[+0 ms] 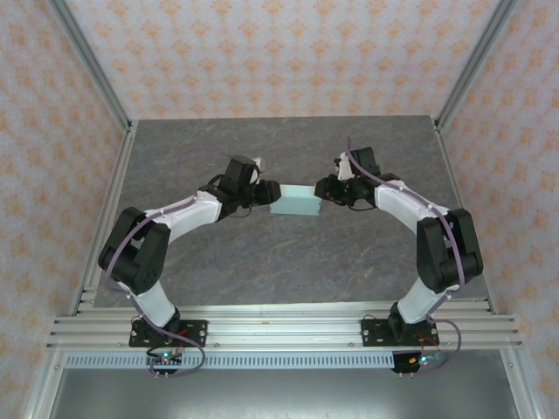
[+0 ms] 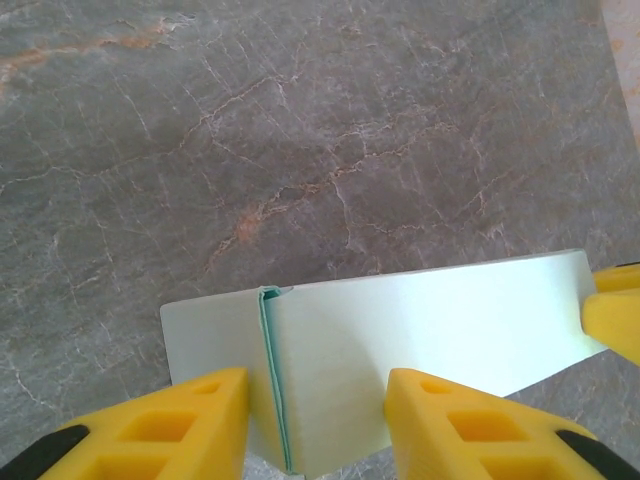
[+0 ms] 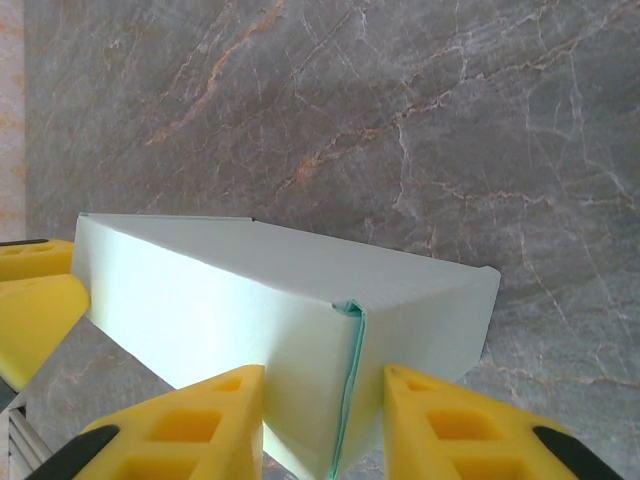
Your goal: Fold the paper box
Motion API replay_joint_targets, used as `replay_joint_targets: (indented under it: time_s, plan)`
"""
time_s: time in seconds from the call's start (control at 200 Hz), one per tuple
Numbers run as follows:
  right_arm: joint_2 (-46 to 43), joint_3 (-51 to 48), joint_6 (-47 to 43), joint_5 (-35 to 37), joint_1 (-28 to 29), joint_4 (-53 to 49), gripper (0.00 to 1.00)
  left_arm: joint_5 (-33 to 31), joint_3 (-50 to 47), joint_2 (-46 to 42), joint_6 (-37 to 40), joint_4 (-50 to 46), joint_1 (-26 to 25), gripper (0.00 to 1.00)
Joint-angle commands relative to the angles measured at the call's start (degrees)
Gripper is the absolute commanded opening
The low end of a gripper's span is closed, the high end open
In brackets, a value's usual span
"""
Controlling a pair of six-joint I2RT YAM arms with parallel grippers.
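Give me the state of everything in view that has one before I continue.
paper box, folded up into a rectangular box shape, held at both ends.
left gripper, closed on the box's left end.
right gripper, closed on the box's right end.

Bright, even, diffuse light. Soft shadow on worktop [image 2: 330, 200] just beyond paper box [image 2: 420, 340]; box face washed pale, mild glare. Focus sharp.
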Motion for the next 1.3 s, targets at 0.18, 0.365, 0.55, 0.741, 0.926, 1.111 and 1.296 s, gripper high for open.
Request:
replay_joint_targets:
  time_s: [0.18,0.365,0.55,0.741,0.926,1.111,1.296]
  plan:
    - [-2.8,-2.0,-5.1,-2.7,1.1,2.0,0.30,2.5,-4.1,-2.6,2.4,1.0,-1.2,0.41]
    - [-4.8,-5.8,-5.8,-3.3,1.3,4.0,0.30,3.3,-8.0,-3.9,1.0,4.1,-1.6,0.41]
    - [-6.2,-7.8,-5.9,-2.6,1.8,4.6,0.30,2.8,-9.1,-4.6,1.0,4.6,-2.3,0.41]
    - [-7.9,-9.2,-6.2,-1.2,2.4,5.0,0.30,2.6,-8.6,-5.2,1.0,3.4,-3.1,0.42]
    - [-8.5,-10.6,-6.5,0.2,2.9,4.9,0.30,1.8,-9.6,-6.2,1.2,2.1,-3.5,0.42]
    - [-8.4,-11.2,-6.9,2.3,3.7,4.3,0.30,1.7,-10.4,-6.2,1.2,1.8,-3.9,0.42]
    - [-8.3,-12.8,-7.2,4.3,4.6,3.9,0.30,0.4,-11.2,-6.4,1.3,0.5,-3.9,0.42]
